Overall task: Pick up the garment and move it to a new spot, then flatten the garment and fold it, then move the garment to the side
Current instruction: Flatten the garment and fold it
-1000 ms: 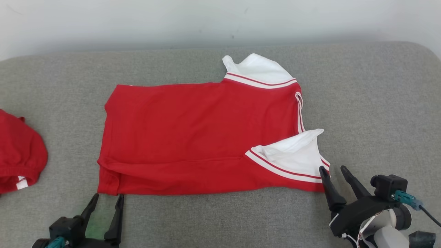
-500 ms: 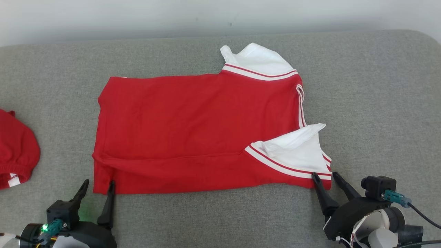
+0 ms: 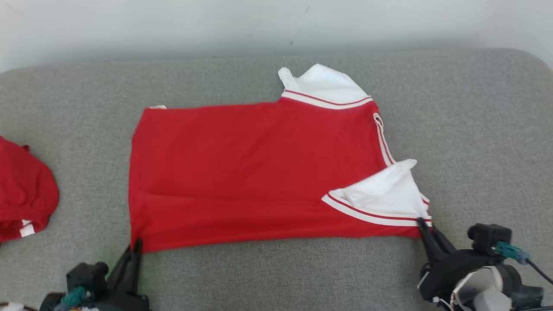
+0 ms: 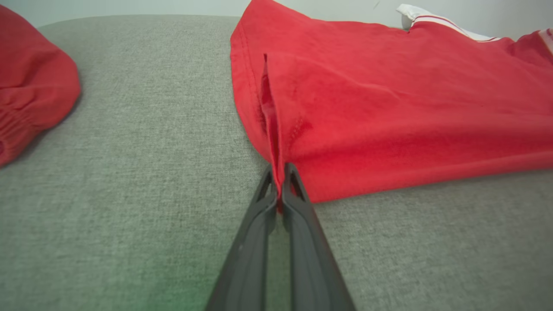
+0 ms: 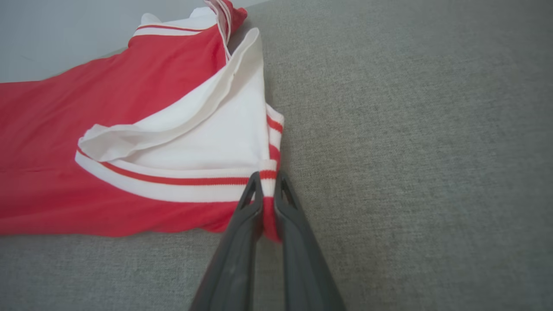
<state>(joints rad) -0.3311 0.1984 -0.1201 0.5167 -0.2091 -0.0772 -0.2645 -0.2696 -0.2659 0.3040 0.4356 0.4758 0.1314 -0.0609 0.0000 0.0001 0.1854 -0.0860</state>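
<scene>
left gripper [image 3: 137, 244]: two long skinny matte-black fingers, pointy tips, small triangular cut-outs near the ends | black boxy block [image 3: 86, 274] behind it, teal plug [image 3: 73, 297] | right gripper [image 3: 422, 224]: same dark fingers | chunky black housing [image 3: 489, 236], teal connector [image 3: 510, 252], thin dark cable [image 3: 538, 270] | pale grey rounded wrist [image 3: 484, 283]

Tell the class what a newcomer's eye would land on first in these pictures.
A red garment with white striped sleeves lies spread across the middle of the grey cushion. The left gripper and the right gripper are each shut on a near corner of it. Another red cloth sits bunched at the far left.
</scene>
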